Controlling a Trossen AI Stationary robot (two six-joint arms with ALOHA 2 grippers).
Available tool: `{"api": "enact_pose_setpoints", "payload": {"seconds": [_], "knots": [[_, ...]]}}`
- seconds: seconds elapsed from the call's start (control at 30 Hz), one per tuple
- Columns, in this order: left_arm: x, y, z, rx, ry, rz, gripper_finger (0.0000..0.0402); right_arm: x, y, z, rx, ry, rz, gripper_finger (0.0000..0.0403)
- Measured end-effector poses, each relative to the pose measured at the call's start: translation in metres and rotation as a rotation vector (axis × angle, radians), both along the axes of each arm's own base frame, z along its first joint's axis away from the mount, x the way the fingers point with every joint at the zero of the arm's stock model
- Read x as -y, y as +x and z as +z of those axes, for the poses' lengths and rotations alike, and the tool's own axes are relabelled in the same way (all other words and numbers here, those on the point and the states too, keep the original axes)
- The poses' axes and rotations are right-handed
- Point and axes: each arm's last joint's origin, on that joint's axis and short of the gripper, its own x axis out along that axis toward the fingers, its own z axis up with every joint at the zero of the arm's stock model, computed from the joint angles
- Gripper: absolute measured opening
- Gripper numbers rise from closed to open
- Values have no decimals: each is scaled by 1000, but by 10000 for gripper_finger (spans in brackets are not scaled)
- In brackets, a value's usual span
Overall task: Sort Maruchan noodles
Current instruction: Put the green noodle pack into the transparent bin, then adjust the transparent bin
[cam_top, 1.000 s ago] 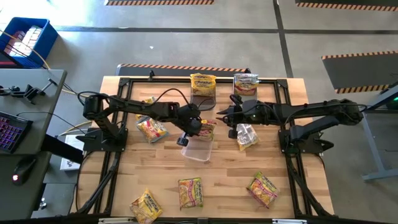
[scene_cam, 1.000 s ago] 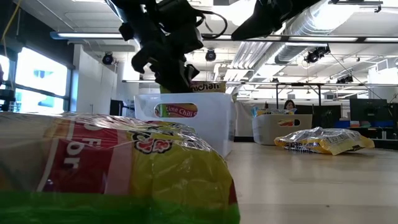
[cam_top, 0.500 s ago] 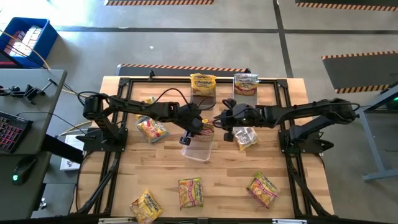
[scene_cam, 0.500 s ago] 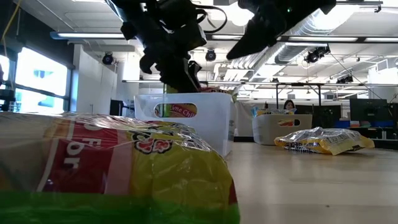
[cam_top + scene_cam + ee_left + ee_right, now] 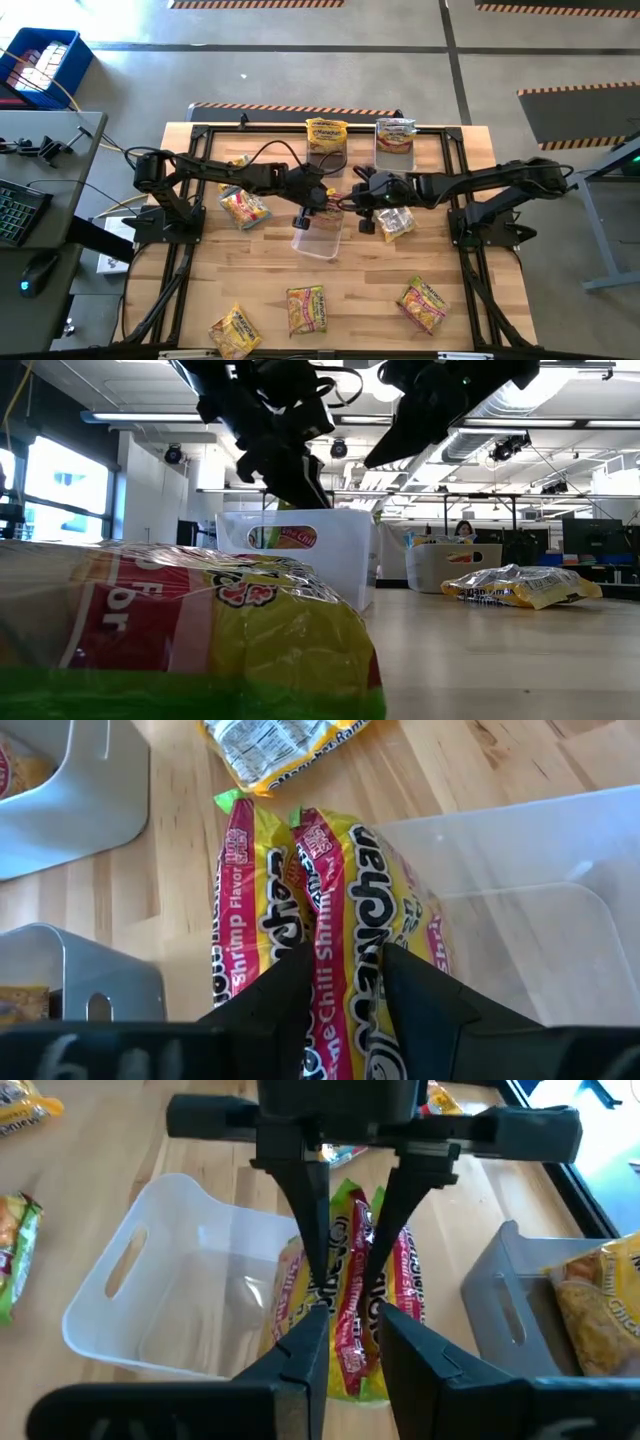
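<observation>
- High view: the left end effector (image 5: 318, 203) and right end effector (image 5: 352, 199) meet over the far end of a clear bin (image 5: 319, 236) in the middle of the surface (image 5: 370, 280). A noodle packet (image 5: 333, 204) sits just between them. More packets lie well apart towards the surface's edges, one (image 5: 307, 308) among them.
- Low view: both arms hang above a white bin (image 5: 300, 560); a packet label shows through its handle slot, right below the tips.
- Left wrist view: two upright packets, a shrimp packet (image 5: 243, 910) and a chili packet (image 5: 345, 935), stand on edge against the bin wall. The left fingers (image 5: 268, 1005) are spread, straddling the chili packet loosely, not pinching it that I can see.
- Right wrist view: the right fingers (image 5: 300, 1355) are narrowly parted, just short of the same packets; nothing held.
- These look light, crinkly and slippery, with brittle noodles inside. I'd pinch across the flat block, gently, not the sealed fringe.
</observation>
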Motion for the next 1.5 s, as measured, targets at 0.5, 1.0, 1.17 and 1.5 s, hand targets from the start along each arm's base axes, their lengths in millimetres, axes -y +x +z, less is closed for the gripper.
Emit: {"api": "enact_pose_setpoints", "payload": {"seconds": [0.5, 1.0, 1.17, 1.5], "knots": [[-4, -22, 45, 124, -67, 75, 115, -1, -1, -13, -101, 51, 10, 64], [9, -119, -26, 162, -404, 272, 3, 4, -31, -82, -93, 288, -100, 2], [18, -124, -46, 131, -481, 292, 2, 13, -35, -88, -30, 316, -177, 1], [40, -108, -62, 130, -532, 231, 0, 24, -35, -87, -12, 307, -230, 0]]}}
